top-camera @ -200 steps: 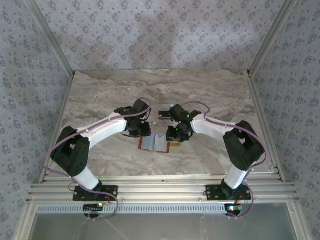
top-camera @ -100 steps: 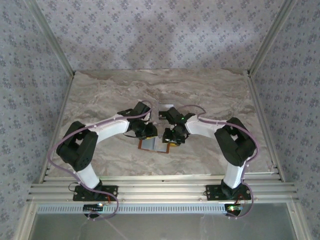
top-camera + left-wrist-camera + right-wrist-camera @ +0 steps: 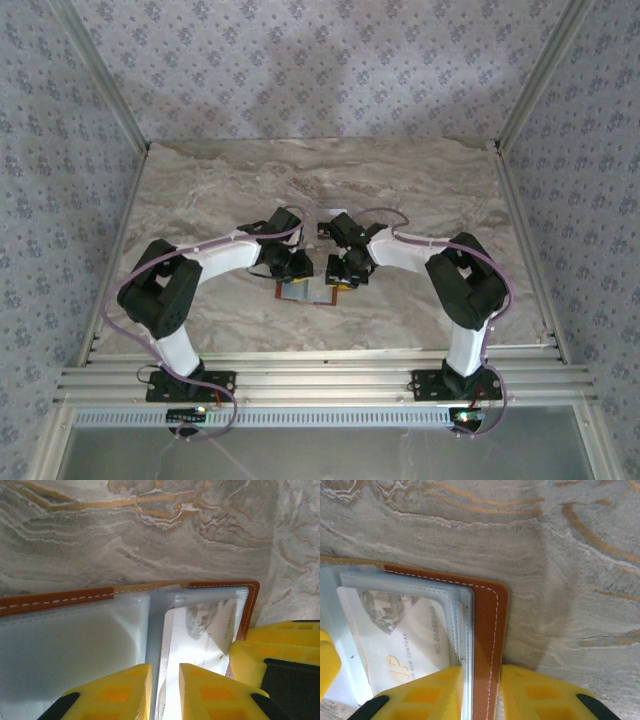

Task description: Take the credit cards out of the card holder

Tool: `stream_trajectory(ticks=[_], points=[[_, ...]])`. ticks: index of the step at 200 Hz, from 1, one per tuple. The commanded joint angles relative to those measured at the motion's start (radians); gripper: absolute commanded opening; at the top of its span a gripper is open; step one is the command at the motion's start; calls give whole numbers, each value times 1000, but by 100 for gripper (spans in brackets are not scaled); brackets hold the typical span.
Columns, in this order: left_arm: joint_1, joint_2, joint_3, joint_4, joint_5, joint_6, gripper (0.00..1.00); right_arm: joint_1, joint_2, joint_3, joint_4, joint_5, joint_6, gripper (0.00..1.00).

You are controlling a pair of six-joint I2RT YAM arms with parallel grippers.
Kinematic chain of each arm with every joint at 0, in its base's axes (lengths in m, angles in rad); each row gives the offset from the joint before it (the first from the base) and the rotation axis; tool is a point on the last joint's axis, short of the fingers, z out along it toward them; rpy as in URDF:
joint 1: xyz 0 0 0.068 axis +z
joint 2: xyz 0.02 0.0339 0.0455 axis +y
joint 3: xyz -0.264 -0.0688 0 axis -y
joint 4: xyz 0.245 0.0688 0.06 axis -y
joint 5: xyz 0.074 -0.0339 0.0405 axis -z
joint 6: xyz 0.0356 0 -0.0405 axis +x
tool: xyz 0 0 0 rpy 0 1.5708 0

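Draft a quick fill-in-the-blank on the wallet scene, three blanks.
1. The card holder lies ___ on the marble table.
2. The right gripper has its fingers on either side of the holder's stitched ___ leather edge.
3. The whitish card sits ___ a clear pocket.

Missing words: open; brown; inside

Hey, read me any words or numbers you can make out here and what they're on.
"NEW CENTURY": whitish card inside the card holder.
"NO 8888", further digits unclear: same card.
"IP", its start cut off: same card.
Left wrist view: that card's print is too blurred to read.
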Motion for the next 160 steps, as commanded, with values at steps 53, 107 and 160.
stream_trajectory(ticks=[53, 107, 160], points=[[1, 52, -6, -7, 33, 20, 18, 3, 31, 10, -30, 25, -20, 27], [1, 29, 6, -105, -70, 51, 15, 1, 28, 1, -33, 30, -21, 27], [1, -5, 16, -118, -77, 46, 15, -2, 24, -5, -32, 30, -23, 26]])
